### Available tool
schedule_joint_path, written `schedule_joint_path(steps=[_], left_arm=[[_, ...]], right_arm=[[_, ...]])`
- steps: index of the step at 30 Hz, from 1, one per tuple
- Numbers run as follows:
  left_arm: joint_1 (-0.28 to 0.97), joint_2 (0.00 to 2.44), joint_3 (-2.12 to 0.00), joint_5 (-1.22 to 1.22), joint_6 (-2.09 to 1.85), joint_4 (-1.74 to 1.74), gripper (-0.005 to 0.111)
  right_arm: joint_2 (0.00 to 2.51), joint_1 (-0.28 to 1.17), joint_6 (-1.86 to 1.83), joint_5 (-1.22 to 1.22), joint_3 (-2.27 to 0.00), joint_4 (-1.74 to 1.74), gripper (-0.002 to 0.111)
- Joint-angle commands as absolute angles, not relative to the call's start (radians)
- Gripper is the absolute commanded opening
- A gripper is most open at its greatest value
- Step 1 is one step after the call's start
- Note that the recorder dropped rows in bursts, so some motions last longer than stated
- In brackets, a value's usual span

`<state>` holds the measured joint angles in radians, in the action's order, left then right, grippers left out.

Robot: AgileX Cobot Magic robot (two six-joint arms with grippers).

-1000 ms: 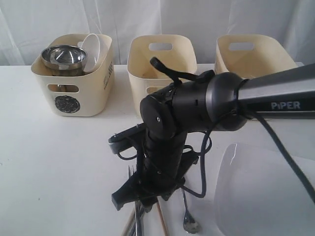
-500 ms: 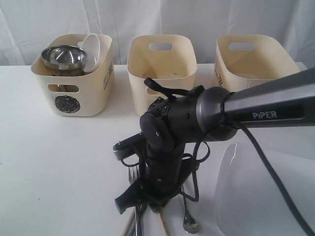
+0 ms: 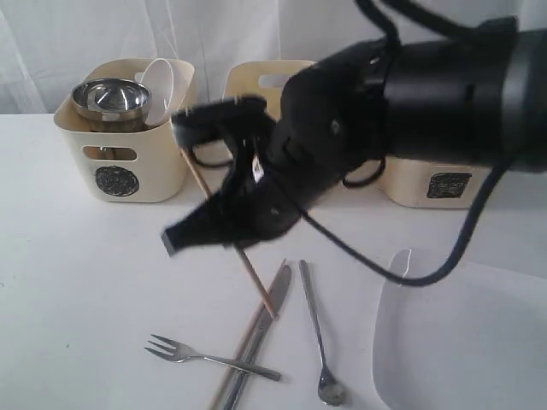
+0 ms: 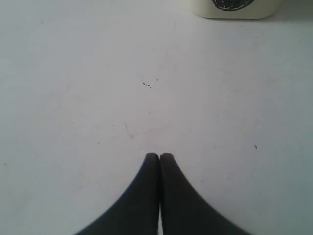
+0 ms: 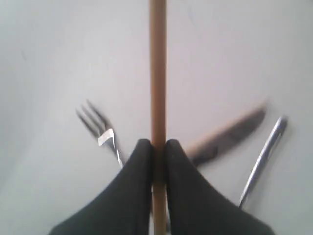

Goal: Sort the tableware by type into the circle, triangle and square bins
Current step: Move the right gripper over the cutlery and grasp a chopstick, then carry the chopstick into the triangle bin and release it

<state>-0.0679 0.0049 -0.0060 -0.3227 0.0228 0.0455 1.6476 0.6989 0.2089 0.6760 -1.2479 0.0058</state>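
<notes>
Circle-marked tub (image 3: 137,166), square-marked tub (image 3: 419,184)

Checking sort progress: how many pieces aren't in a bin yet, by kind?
Wooden chopsticks: 2 (held chopstick in the right end effector, loose chopstick on the white table)
Steel fork: 1
Steel knife: 1
Long steel spoon: 1
Large white rounded-square plate: 1
Total: 6

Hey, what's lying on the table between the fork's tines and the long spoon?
Exterior view: the knife and one wooden chopstick lie side by side between the fork tines and the long spoon. The fork's handle crosses them.
</notes>
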Motion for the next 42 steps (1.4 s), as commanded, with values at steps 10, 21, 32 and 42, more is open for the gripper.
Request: schedule_joint_path(steps=[10, 21, 32, 42], left_arm=[[-0.068, 0.000, 0.000, -0.329, 0.023, 0.052, 0.000], [-0.068, 0.000, 0.000, -0.329, 0.023, 0.052, 0.000], [-0.068, 0.000, 0.000, -0.329, 0.023, 0.052, 0.000], [-0.068, 0.000, 0.000, -0.329, 0.023, 0.052, 0.000]], right_arm=[[1.870, 0.378, 0.556, -0.046, -1.514, -0.220, 0.000], [2.084, 0.331, 0.000, -0.262, -1.514, -0.043, 0.009], [2.057, 0.299, 0.000, -0.181, -1.514, 0.038, 0.045], [1.803, 0.299, -0.011, 0.363, -1.514, 0.053, 0.024]])
